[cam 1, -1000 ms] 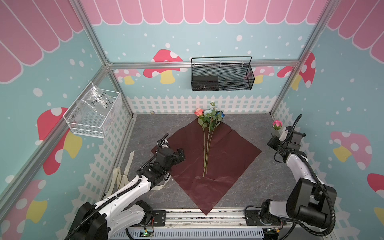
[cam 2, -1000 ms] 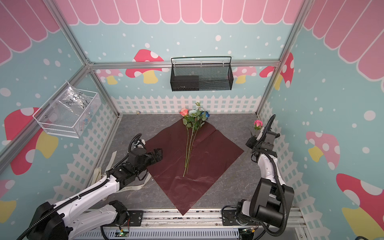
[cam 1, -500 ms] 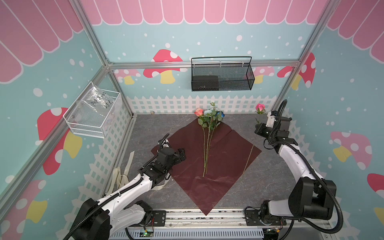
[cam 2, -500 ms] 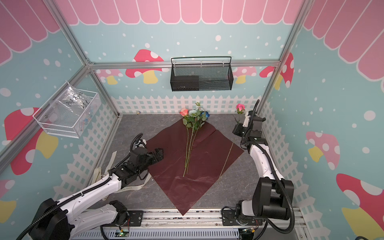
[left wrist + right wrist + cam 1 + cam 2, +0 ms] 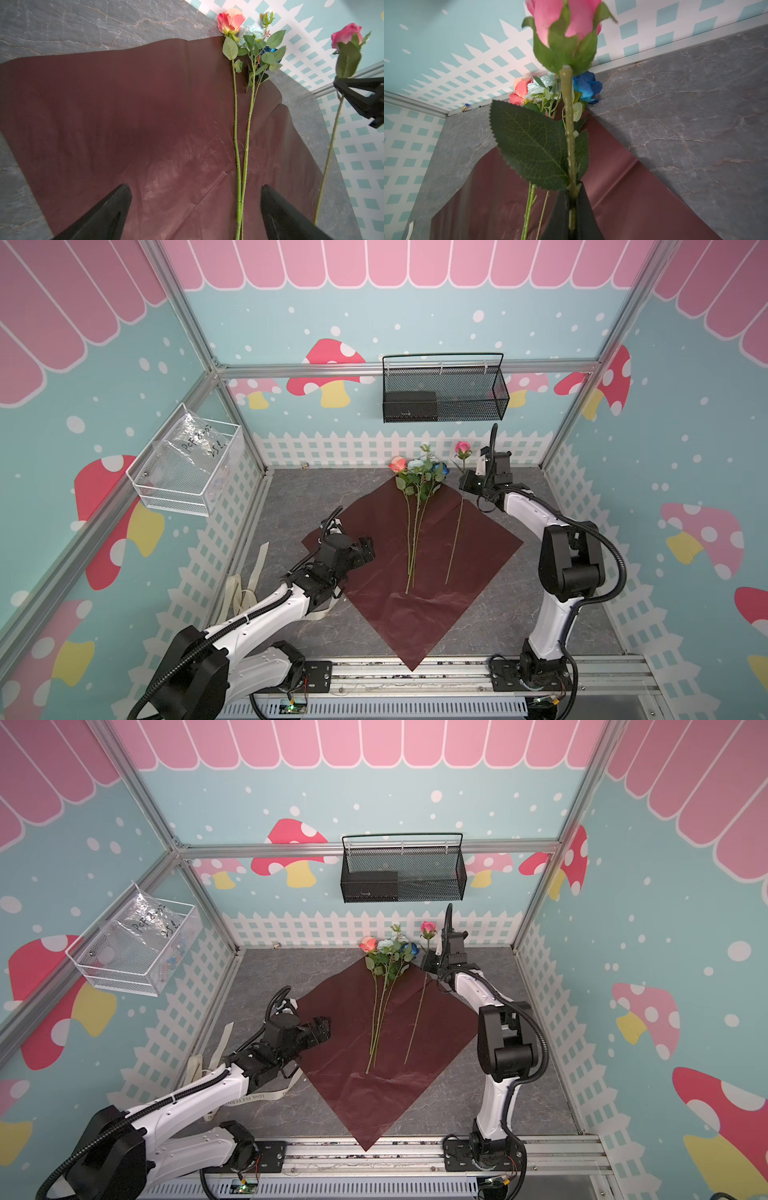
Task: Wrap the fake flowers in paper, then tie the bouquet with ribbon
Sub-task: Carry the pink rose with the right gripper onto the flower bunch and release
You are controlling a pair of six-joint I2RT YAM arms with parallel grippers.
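Teal walls [image 5: 415,315] printed with mushrooms and a white picket fence [image 5: 332,448] are framed by aluminium rails [image 5: 291,369]. A grey marbled floor [image 5: 291,497] is laid below; a black mesh basket [image 5: 457,406] is hung behind.

Bright, even overhead light fills both top views, sharp throughout, leaving only faint shadows on the grey tabletop [image 5: 291,497]. In the left wrist view the dark red wrapping paper [image 5: 145,104] carries a pale, streaky sheen. In the right wrist view the pink rose [image 5: 544,20] looms soft-focused, the fence print [image 5: 446,72] stretched by the wide lens.
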